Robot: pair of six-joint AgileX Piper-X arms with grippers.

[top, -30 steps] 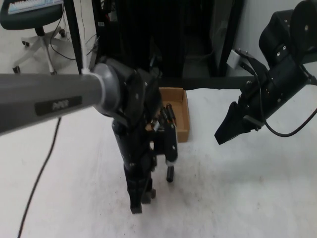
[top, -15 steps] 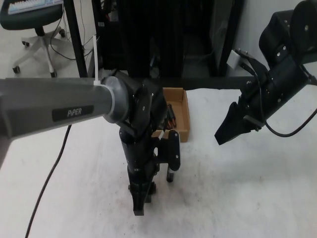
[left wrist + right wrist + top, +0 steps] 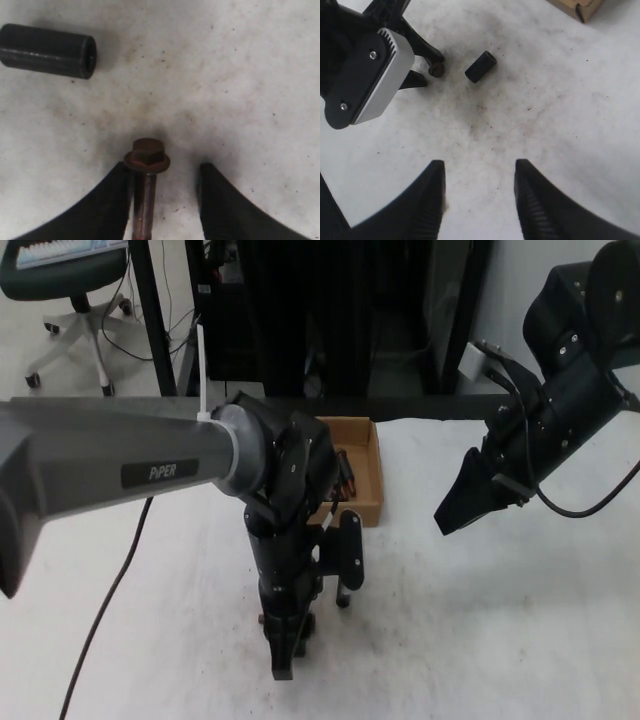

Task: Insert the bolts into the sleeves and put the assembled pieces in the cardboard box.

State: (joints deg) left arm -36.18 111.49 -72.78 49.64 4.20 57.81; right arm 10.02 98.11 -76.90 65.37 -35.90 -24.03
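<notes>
Rust-brown and hex-headed, the bolt (image 3: 147, 192) lies on the white, stained surface (image 3: 235, 75) between the fingers of the left pincer (image 3: 164, 171). We see its shank against one finger (image 3: 112, 200), while a clear gap separates it from the other, so the pincer stands spread and does not pinch it. The head pokes out just past the fingertips.

Near the bolt, but apart from it, the black sleeve (image 3: 47, 50) lies on its side with its open end showing. From the right wrist we find the sleeve (image 3: 481, 66) just beside the bolt head (image 3: 437, 70), the two not touching.

In the high view the left arm comes steeply down to the surface, and the sleeve (image 3: 343, 597) peeks out beside its wrist. Behind it, toward the far edge of the surface, sits the cardboard box (image 3: 368, 510) with dark pieces (image 3: 343, 472) inside; we cannot tell how many.

Well apart from all this, the right pincer (image 3: 479, 197) hangs above the surface, its fingers spread and holding nothing.
</notes>
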